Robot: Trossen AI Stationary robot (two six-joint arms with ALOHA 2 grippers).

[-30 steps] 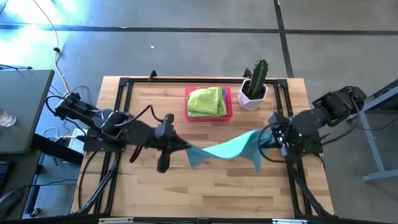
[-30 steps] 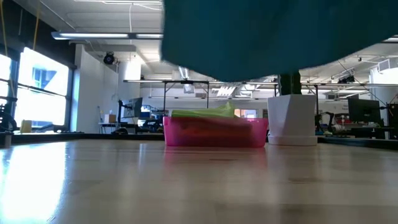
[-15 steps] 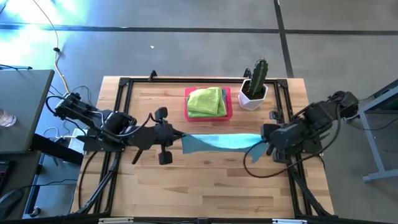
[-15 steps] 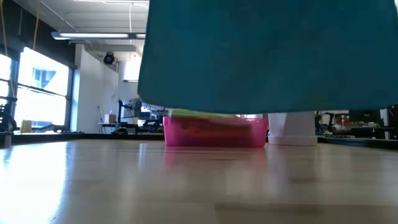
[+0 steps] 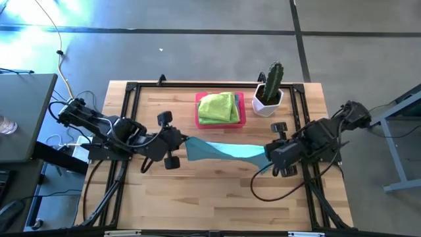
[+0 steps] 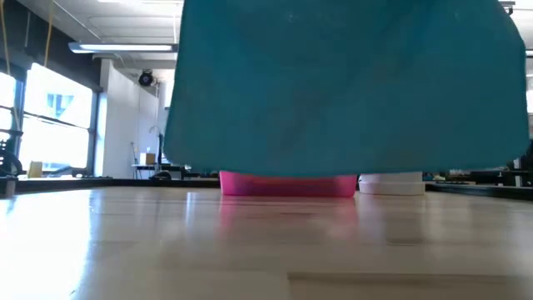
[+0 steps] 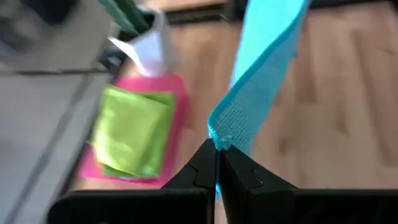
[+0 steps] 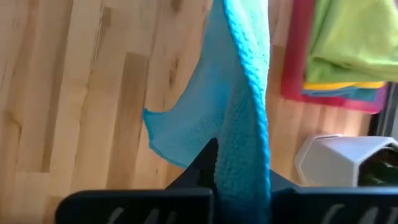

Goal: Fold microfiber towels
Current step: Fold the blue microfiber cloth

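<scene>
Lowered, blue towel (image 5: 220, 150) hangs pinched between both tools; low view hides green towels (image 5: 219, 107).

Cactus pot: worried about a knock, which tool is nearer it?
Right. The right tool sits just in front of the cactus pot; the left tool is across the table, beyond the pink tray.

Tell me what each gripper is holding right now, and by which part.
Both hold one light blue towel, stretched in the air between them above the table. The left gripper pinches its one end, the right gripper the opposite end.
</scene>
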